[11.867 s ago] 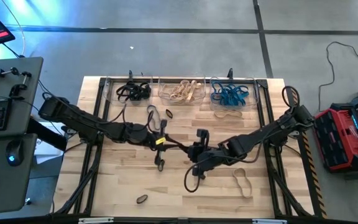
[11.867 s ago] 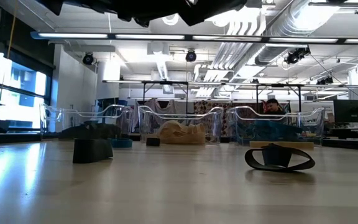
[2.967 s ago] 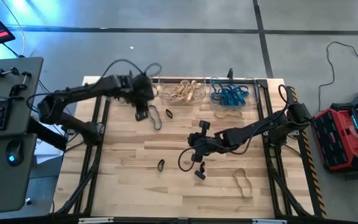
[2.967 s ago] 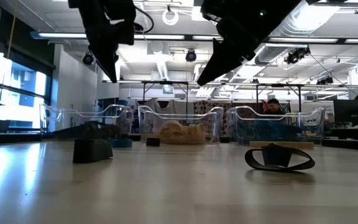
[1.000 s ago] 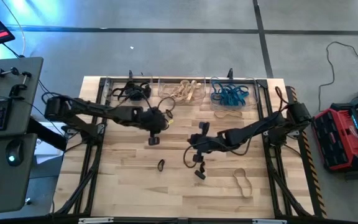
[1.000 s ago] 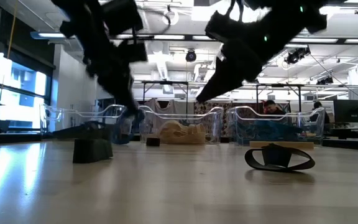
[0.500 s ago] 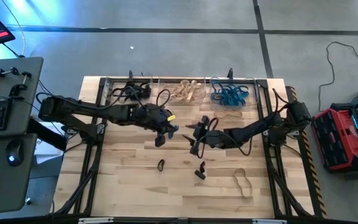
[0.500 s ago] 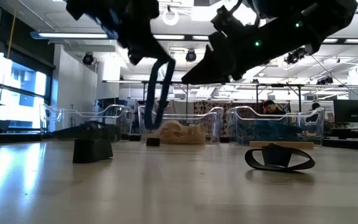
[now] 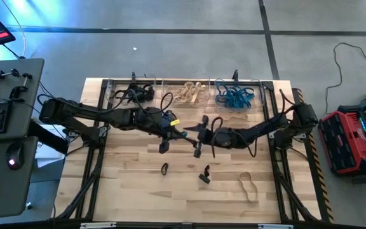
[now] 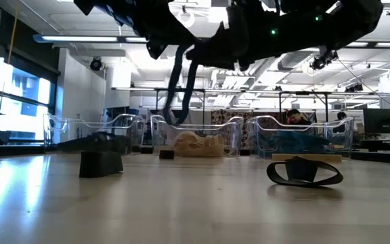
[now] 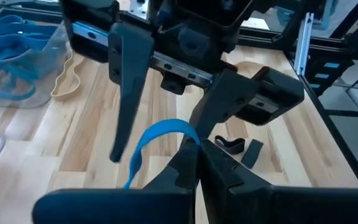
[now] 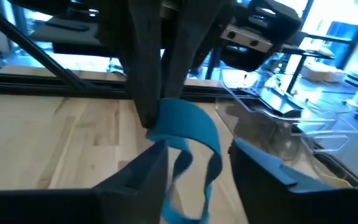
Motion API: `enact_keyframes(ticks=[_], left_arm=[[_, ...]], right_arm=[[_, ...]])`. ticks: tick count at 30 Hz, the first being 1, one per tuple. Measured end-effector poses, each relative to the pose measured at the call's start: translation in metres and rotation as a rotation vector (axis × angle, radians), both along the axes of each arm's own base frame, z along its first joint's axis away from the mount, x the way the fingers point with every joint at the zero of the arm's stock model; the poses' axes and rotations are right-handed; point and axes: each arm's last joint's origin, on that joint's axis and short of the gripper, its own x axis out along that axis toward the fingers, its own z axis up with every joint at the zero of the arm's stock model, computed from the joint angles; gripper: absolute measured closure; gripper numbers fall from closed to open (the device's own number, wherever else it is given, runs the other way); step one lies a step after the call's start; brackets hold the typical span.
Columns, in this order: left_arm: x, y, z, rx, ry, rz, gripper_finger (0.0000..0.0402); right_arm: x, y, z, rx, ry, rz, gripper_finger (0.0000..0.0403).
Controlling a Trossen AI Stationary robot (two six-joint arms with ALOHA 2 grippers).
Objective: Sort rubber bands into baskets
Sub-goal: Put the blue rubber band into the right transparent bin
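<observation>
A thin blue rubber band loop (image 11: 160, 134) hung above the middle of the wooden table (image 9: 126, 191), pinched in the clamped left gripper (image 11: 191, 151). The right gripper (image 12: 194, 152) faced it with its fingers spread to either side of the loop, not yet closed on it. The three clear plastic baskets (image 9: 237, 98) sat along the far edge, well apart from the handover. If the left let go before the right closed, the floppy band would likely drop back onto the table.
</observation>
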Motion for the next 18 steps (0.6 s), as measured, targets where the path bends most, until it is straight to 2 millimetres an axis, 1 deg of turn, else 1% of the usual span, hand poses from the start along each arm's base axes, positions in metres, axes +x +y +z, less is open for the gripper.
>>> enact_keyframes(ticks=[3, 6, 8, 9, 14, 18], left_arm=[[0.0, -0.001, 0.001, -0.006, -0.008, -0.012, 0.0401], [0.001, -0.002, 0.003, -0.015, -0.032, -0.035, 0.04], [0.002, -0.003, 0.003, 0.008, -0.042, -0.052, 0.0393], [0.001, -0.004, 0.004, 0.023, -0.042, -0.056, 0.0386], [-0.001, -0.003, 0.003, 0.072, -0.018, -0.029, 0.0338], [-0.003, -0.003, 0.0, 0.1, 0.019, -0.022, 0.029]], right_arm=[[0.003, -0.005, 0.002, 0.0, 0.005, -0.005, 0.0283], [0.006, -0.009, 0.004, -0.001, 0.024, -0.019, 0.0339], [0.007, -0.011, 0.005, -0.002, 0.031, -0.024, 0.038], [0.008, -0.011, 0.006, -0.004, 0.034, -0.029, 0.0391], [0.006, -0.012, 0.008, -0.019, 0.094, -0.09, 0.0393], [0.0, -0.015, 0.019, -0.023, 0.104, -0.146, 0.0399]])
